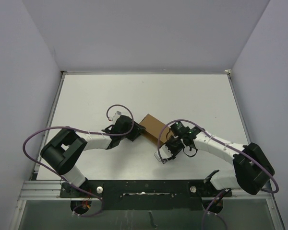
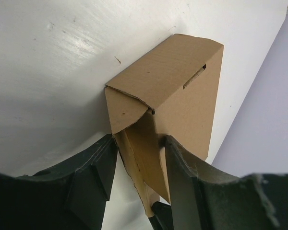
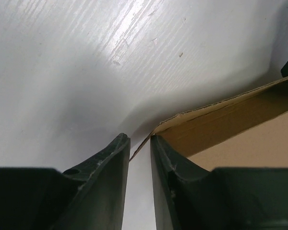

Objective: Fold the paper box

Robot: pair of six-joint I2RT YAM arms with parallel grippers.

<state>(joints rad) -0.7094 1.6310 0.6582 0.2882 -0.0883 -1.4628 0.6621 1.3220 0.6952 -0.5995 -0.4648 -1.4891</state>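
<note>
From above, the box (image 1: 153,125) is seen on the table (image 1: 86,105) between the grippers. Only the left wrist view shows its end flap clasped by the left gripper (image 2: 138,143). The right gripper (image 3: 140,139) is narrowed at a card edge; whether that edge is pinched cannot be told.

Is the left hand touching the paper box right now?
Touching. The left wrist view shows the paper box with its end flaps wedged between the left hand fingers, cardboard meeting both inner faces.

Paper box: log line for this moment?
paper box: partly folded, end flaps loose | left pincer: closed on end flaps | right pincer: narrow gap at box edge, grip unclear
</note>
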